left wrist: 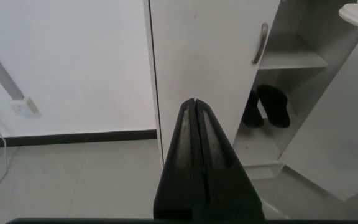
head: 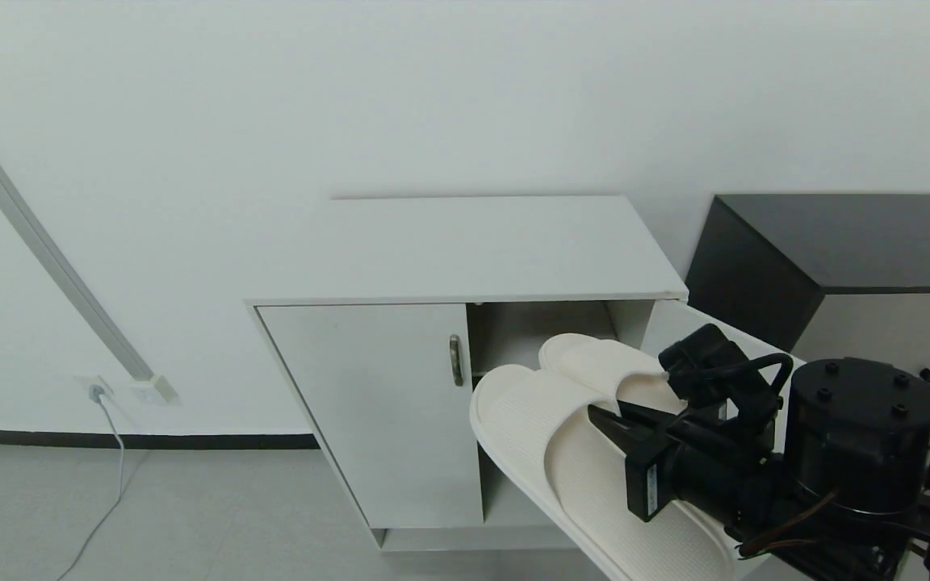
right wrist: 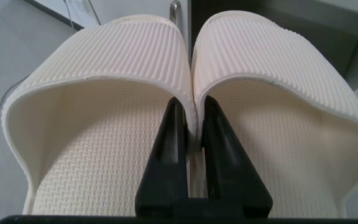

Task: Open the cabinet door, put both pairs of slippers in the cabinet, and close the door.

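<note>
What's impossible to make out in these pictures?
Head view: most of the lower shelf, behind the white slippers.
Every view: whatever sits behind the closed door.
Right wrist view: the slippers' heels, cut off at the bottom edge.
Left wrist view: one black slipper, partly behind the door.

legible text: none is showing | pale sticker (head: 649,482) on the right gripper (head: 599,413) body, near right: whatever it is carrying is staying too small to read

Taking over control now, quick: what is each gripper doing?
Left gripper: shut, holding nothing.
Right gripper: shut on the white slippers.
</note>
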Controlling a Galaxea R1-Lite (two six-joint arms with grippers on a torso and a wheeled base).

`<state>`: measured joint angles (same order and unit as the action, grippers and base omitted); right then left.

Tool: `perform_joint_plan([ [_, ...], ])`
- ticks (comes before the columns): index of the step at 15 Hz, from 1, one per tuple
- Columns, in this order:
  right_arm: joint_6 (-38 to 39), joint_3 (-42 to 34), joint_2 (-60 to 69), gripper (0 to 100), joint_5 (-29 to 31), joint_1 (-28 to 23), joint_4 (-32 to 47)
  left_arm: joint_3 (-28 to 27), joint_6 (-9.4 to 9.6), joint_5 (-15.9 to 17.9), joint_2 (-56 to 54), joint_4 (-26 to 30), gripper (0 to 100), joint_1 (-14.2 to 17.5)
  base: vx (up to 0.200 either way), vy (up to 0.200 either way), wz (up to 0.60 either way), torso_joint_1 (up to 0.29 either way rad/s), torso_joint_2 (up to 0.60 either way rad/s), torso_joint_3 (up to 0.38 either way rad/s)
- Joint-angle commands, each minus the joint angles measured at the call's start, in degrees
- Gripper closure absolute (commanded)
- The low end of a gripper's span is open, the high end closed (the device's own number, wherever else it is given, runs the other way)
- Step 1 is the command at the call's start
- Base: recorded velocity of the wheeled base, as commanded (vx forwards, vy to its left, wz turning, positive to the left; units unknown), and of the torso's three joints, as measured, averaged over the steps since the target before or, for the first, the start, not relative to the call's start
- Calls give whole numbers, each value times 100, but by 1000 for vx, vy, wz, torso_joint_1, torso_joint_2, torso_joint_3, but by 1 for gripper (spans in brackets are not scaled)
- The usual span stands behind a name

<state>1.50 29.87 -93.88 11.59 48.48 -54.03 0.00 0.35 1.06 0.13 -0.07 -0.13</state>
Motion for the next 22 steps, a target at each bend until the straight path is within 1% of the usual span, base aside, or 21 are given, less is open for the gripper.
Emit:
perform_joint_plan([
  [1, -1, -7, -25, 100, 1, 3, -2, 0, 0, -1, 4, -1, 100, -4, 0, 0, 0, -222, 554, 320],
  [11, -44, -42, -60, 100, 1, 3, -11, 0, 0, -1, 4, -1, 100, -4, 0, 0, 0, -203, 521, 316],
  [18, -71, -60, -122, 100, -8, 3, -38, 0, 0, -1, 4, -1, 100, -4, 0, 0, 0, -147, 479, 330],
  [22, -44, -86, -175, 100, -8, -23, -117, 0, 0, -1, 4, -1, 100, -4, 0, 0, 0, -98, 455, 355],
])
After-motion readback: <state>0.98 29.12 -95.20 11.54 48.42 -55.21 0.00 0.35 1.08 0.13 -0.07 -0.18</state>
